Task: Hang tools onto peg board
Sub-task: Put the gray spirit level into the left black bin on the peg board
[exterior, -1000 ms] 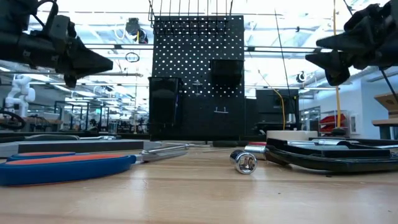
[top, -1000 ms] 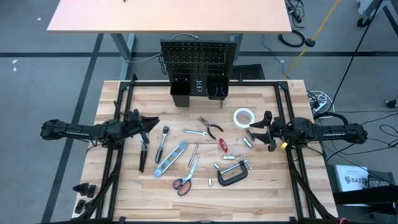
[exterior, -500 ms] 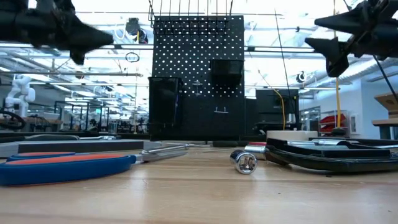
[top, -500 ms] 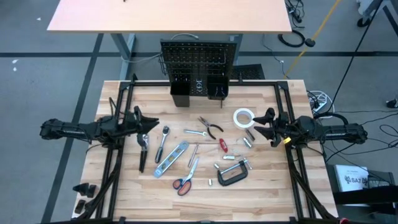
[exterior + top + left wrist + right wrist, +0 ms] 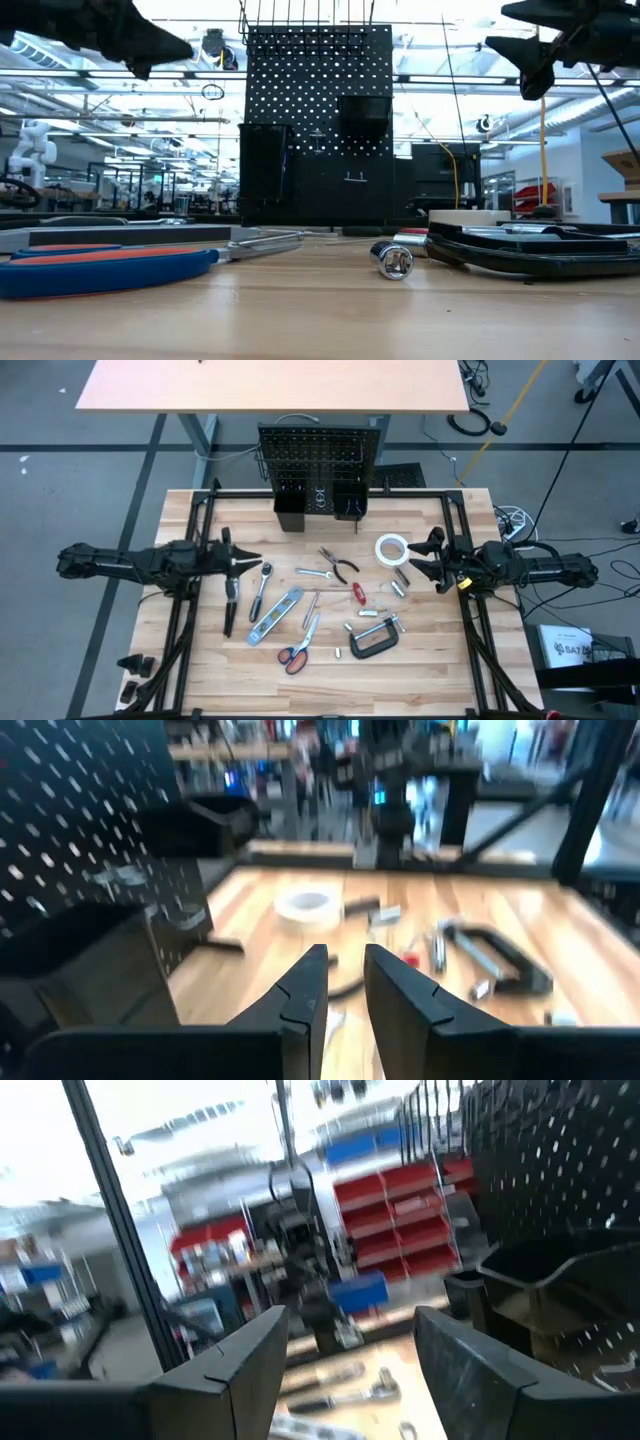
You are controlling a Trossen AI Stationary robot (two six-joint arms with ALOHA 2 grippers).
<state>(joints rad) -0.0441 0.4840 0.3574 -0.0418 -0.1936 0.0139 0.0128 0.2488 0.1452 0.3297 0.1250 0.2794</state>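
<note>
Left tool [image 5: 250, 561]: at the tabletop's left side, raised, fingers [image 5: 300, 995] nearly together with a narrow gap, holding nothing.
Right tool [image 5: 422, 555]: at the right side, raised beside the tape roll, fingers [image 5: 250, 1355] about half open, empty.
Tabletop [image 5: 440, 660]: pale wood planks, framed by black rails.
Room: grey floor, a second tan table [image 5: 270, 385] beyond the peg board, cables on the floor at right; shelving and red bins show in the right wrist view.
Peg board [image 5: 320, 455]: one, upright at the far edge, centre, with two black bins [image 5: 290, 512] at its foot.
Tools, one each: silver ratchet [image 5: 262, 588], utility knife [image 5: 277, 613], pliers [image 5: 338, 564], red pocket knife, orange-handled scissors [image 5: 297, 650], black C-clamp [image 5: 373, 638], white tape roll [image 5: 392, 548]; all lie on the tabletop, none on the board.
Small sockets [image 5: 392, 260]: several scattered near the clamp, count unclear.
Change: the left tool has reached farther toward the ratchet and risen; the right tool has risen. The objects have not moved.
</note>
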